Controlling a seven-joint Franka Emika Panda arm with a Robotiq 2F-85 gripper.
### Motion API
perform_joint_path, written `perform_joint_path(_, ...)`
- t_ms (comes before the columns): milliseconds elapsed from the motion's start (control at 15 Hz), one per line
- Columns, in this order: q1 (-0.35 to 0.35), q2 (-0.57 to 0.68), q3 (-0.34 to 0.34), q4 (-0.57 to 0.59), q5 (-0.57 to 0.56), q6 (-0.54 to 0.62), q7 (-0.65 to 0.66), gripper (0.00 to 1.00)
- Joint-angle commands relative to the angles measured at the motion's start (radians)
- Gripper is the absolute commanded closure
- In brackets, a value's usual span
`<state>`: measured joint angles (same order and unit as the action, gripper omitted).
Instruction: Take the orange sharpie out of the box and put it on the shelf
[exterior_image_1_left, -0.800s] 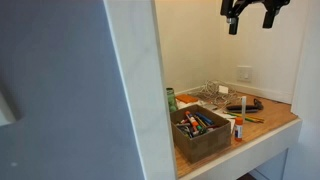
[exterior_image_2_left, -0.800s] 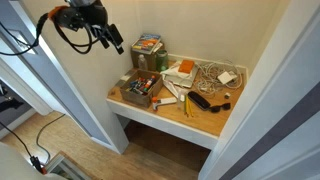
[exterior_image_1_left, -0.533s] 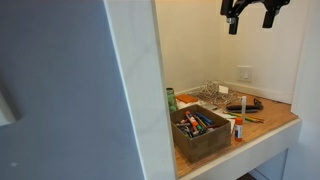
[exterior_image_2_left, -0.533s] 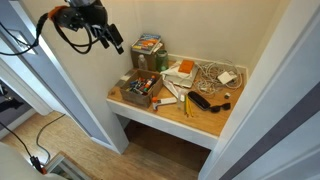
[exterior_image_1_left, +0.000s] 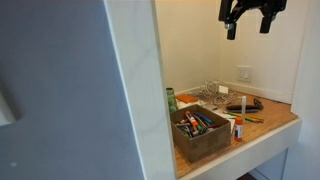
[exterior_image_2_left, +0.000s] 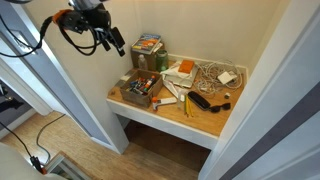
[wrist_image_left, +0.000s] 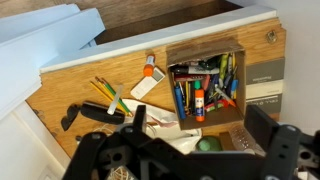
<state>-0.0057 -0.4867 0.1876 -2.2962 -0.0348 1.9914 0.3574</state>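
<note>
The small brown box (exterior_image_1_left: 201, 135) (exterior_image_2_left: 142, 91) (wrist_image_left: 206, 84) stands on the light tan shelf (exterior_image_1_left: 272, 124) (exterior_image_2_left: 203, 117) (wrist_image_left: 70, 88), near its front edge. It is packed with several pens and markers. Orange-coloured ones (wrist_image_left: 226, 101) lie among them, and I cannot single out the orange sharpie. My gripper (exterior_image_1_left: 248, 16) (exterior_image_2_left: 110, 39) hangs high above the shelf, well clear of the box. In the wrist view its dark fingers (wrist_image_left: 200, 135) are spread wide, open and empty, with the box in view below them.
On the shelf are an orange-capped glue stick (wrist_image_left: 149, 68), yellow pencils (wrist_image_left: 106, 94), black sunglasses (exterior_image_2_left: 210, 101), a cable coil (exterior_image_2_left: 212, 73), papers, a green bottle (exterior_image_1_left: 171, 100) and a stack of books (exterior_image_2_left: 149, 47). White recess walls (exterior_image_1_left: 140, 90) close in the sides.
The gripper has shifted very slightly, still high above the shelf. The things on the shelf have not moved.
</note>
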Motion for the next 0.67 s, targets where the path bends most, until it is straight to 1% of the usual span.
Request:
perform_joint_path(0, 0.035, 0.157, -0.012, 0.060, 0.005, 0.036, -0.083, 0.00)
perform_joint_path(133, 0.060, 0.235, -0.017, 0.083, 0.013, 0.066, -0.150, 0.00)
perform_joint_path(200, 0.060, 0.282, -0.009, 0.100, -0.009, 0.091, -0.149, 0.00)
perform_joint_path(333, 0.070, 0.367, -0.014, 0.139, -0.019, 0.134, -0.177, 0.00)
perform_joint_path(600, 0.089, 0.512, -0.029, 0.226, 0.009, 0.230, -0.297, 0.00)
